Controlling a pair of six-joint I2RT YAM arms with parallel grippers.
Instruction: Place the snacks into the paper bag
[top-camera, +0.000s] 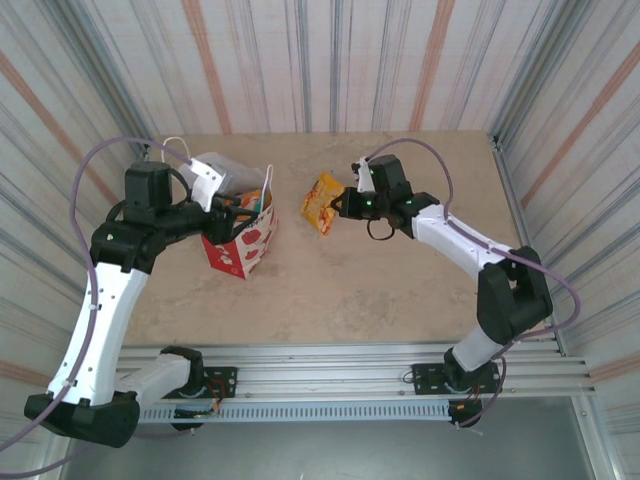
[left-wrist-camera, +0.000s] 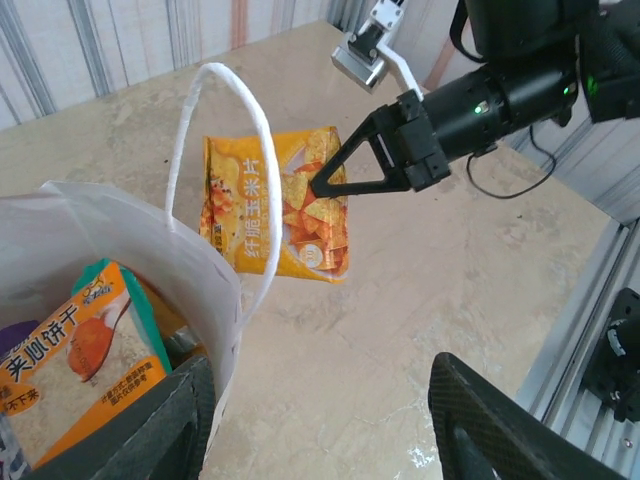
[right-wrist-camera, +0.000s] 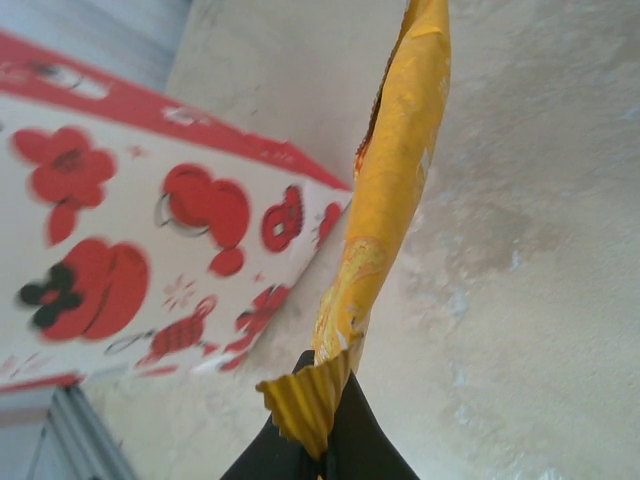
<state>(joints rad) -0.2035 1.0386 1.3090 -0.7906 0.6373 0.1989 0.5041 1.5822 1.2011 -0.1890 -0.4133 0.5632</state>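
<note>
The right gripper (left-wrist-camera: 322, 186) is pinched shut on the crimped edge of a yellow snack packet (left-wrist-camera: 275, 205), which hangs clear of the table (top-camera: 400, 290), just beside the paper bag (top-camera: 240, 238) and not yet inside it. From the right wrist the packet is edge-on, rising from the closed fingertips (right-wrist-camera: 345, 440), with the bag's red cartoon prints close on the left. The bag stands upright on the left side of the table, white above and red at the bottom, its mouth open. One white loop handle (left-wrist-camera: 215, 75) sticks up in front of the hanging packet. The left gripper (left-wrist-camera: 322, 370) is at the bag's mouth with its jaws spread wide: one finger (left-wrist-camera: 165, 425) sits inside the bag against its wall, the other (left-wrist-camera: 490, 430) is outside and well apart, so nothing is clamped between them. Inside the bag an orange packet (left-wrist-camera: 80, 370) leans upright, with a teal packet (left-wrist-camera: 135, 300) just behind it.
</note>
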